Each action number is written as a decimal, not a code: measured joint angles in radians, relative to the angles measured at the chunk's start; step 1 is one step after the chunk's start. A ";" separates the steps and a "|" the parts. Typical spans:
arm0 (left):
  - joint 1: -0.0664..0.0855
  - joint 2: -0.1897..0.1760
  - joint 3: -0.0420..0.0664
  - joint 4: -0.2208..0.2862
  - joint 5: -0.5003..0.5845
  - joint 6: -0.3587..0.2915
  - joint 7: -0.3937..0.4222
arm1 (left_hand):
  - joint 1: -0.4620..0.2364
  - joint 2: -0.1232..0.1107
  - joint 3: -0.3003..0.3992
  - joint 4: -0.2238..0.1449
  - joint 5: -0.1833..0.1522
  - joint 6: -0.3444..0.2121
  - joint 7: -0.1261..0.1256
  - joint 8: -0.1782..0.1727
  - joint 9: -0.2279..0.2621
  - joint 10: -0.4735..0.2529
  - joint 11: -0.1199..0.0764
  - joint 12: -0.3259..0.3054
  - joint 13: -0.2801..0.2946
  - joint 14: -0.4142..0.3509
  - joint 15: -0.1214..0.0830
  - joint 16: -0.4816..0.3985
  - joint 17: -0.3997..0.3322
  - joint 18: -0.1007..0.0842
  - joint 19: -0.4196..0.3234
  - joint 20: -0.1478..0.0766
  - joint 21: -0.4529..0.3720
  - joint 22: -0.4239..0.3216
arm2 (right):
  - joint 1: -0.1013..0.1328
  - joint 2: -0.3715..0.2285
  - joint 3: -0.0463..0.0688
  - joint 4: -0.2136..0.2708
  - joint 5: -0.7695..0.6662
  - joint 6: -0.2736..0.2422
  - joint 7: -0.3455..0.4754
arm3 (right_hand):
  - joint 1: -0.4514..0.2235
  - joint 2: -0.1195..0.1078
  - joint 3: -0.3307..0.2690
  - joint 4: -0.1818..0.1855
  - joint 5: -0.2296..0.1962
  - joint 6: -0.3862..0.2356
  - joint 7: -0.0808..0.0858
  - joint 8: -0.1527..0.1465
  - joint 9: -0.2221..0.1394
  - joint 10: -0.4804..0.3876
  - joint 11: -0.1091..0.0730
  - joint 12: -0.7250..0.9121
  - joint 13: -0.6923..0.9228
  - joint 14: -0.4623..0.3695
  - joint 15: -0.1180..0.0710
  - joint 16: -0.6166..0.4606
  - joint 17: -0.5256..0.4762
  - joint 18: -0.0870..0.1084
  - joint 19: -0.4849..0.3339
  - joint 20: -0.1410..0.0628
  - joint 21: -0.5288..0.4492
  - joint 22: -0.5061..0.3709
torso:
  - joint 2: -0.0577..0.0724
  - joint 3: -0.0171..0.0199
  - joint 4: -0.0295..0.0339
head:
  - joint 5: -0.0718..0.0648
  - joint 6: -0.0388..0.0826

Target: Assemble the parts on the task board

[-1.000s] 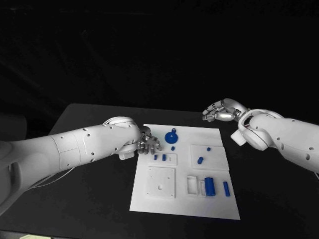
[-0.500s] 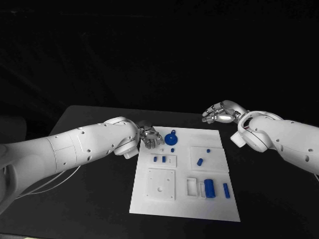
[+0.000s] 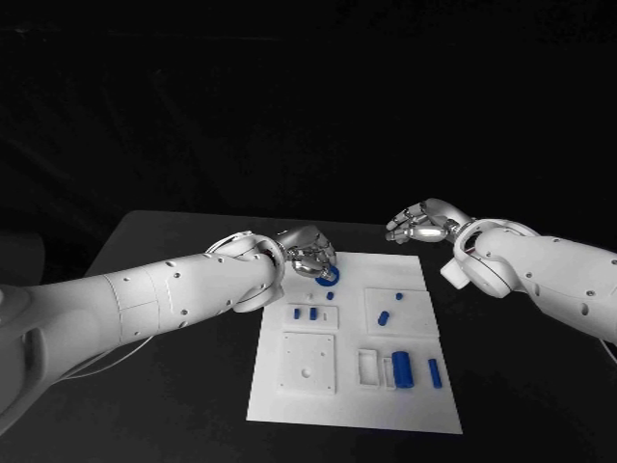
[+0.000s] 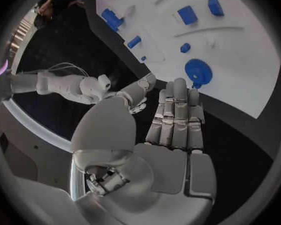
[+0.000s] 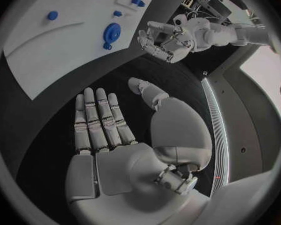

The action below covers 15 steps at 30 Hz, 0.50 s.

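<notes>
The white task board (image 3: 353, 405) lies in the middle of the black table. A round blue gear (image 3: 328, 275) sits near its far edge. My left hand (image 3: 308, 253) hovers right by that gear. In the left wrist view its fingers (image 4: 178, 110) are stretched out flat and empty, with the tips just short of the gear (image 4: 198, 72). My right hand (image 3: 422, 220) hangs past the board's far right corner. In the right wrist view its palm (image 5: 109, 150) is flat with straight fingers, holding nothing. From there I see the gear (image 5: 112, 33) and the left hand (image 5: 160, 40).
Small blue parts lie on the board: two pegs (image 3: 306, 313) in a raised tile, a piece (image 3: 384, 316) to the right, and a cylinder (image 3: 403, 367) and a bar (image 3: 434, 371) near the front right. A square tile (image 3: 310, 363) with holes sits at the front left.
My left hand has moved from the board's left edge toward the far edge and now sits by the blue gear. The right hand has barely shifted.
</notes>
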 measured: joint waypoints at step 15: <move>-0.001 0.038 -0.028 -0.040 -0.356 -0.058 0.076 | 0.104 -0.024 -0.003 0.007 0.000 -0.016 -0.010 -0.020 -0.054 -0.002 -0.006 -0.094 -0.089 0.094 -0.018 0.010 0.016 0.000 0.084 -0.018 0.000 0.000 | 0.000 0.006 0.000 -0.002 0.003 0.000 0.001 | 0.000 0.000 0.000 0.000 0.000 0.000 0.000 0.000 -0.001 0.000 0.000 0.000 0.000 0.000 0.000 0.000 0.000 0.000 0.000 0.000 0.000 0.001 | 0.001 -0.0005 -0.0013 | -0.009 0.006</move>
